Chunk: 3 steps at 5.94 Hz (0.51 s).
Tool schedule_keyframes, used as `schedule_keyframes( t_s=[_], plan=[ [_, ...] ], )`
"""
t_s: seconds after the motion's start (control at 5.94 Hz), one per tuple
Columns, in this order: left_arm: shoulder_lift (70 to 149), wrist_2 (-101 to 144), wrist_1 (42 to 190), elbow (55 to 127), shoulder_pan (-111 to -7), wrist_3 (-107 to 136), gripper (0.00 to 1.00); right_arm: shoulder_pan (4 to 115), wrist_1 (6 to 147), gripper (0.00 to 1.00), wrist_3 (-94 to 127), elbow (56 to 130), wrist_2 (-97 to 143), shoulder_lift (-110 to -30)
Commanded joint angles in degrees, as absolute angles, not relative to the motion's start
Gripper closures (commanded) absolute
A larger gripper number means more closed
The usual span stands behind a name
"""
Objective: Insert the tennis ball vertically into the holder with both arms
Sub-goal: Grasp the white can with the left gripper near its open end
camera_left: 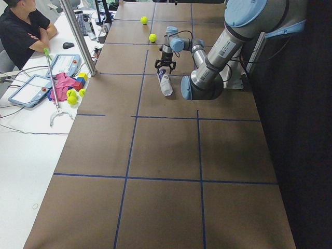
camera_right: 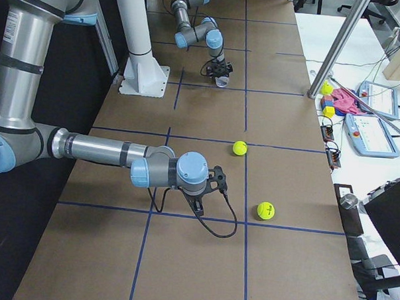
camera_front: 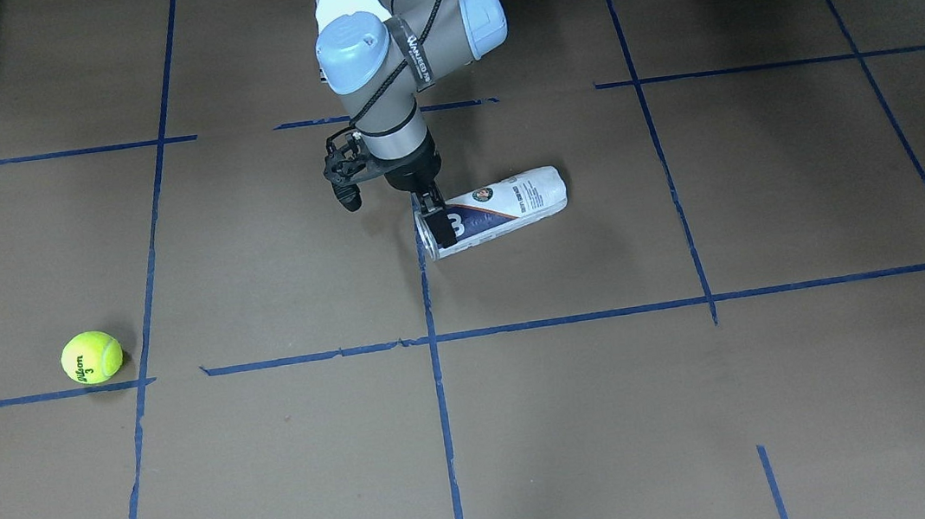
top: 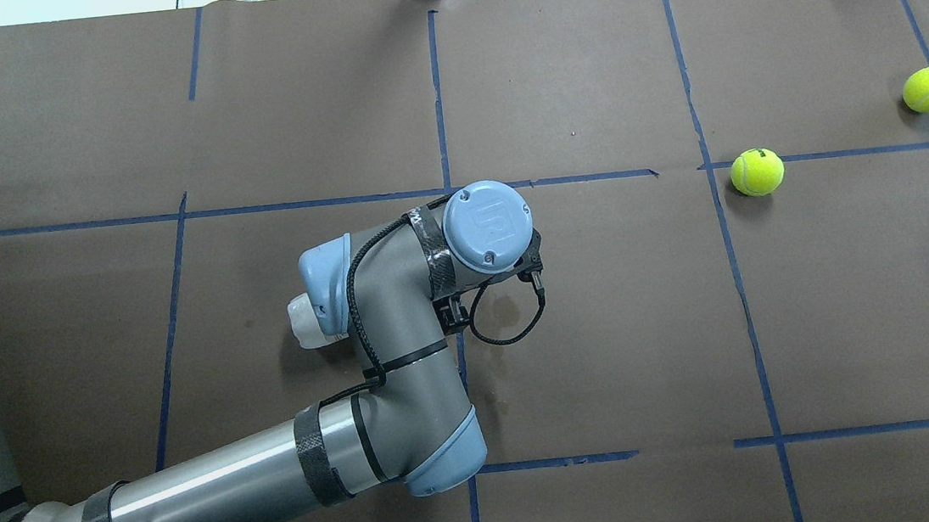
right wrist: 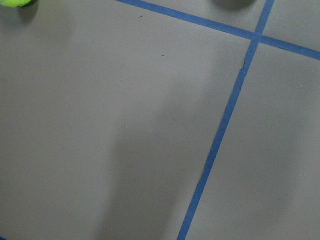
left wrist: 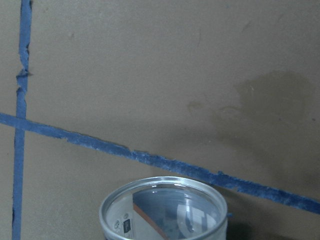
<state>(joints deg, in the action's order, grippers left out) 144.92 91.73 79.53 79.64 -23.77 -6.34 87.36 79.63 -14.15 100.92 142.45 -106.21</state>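
Brown paper gridded with blue tape covers the tabletop (camera_front: 280, 489). Nearest the front camera lies the tennis ball (camera_front: 91, 357), well apart from everything. Beyond it, the left hand (camera_front: 434, 226) is spread at the holder's open rim, not yet gripping it, the holder lying flat. A thin rim grip, if taken, could slip as it is raised. Whether the right hand (camera_right: 199, 204) is spread, I cannot tell.

A robotics lab: a brown paper-covered table (camera_left: 166, 150) gridded with blue tape (camera_left: 199, 145), beside a white operators' bench (camera_left: 31, 119) holding tablets (camera_left: 32, 89).
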Motion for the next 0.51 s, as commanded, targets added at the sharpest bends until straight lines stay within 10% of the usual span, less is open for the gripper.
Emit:
schedule_keyframes(
  t_s=[0.0, 0.34],
  plan=[
    [145.02, 88.62, 79.54, 78.93, -23.73, -6.76, 0.0, 87.36, 79.63, 0.0, -14.24, 100.46, 142.38, -106.35],
    [144.93, 88.24, 79.54, 77.62, -23.47, -6.86, 0.0, 87.36, 79.63, 0.0, -14.15, 100.28, 142.47, -106.26]
  ],
)
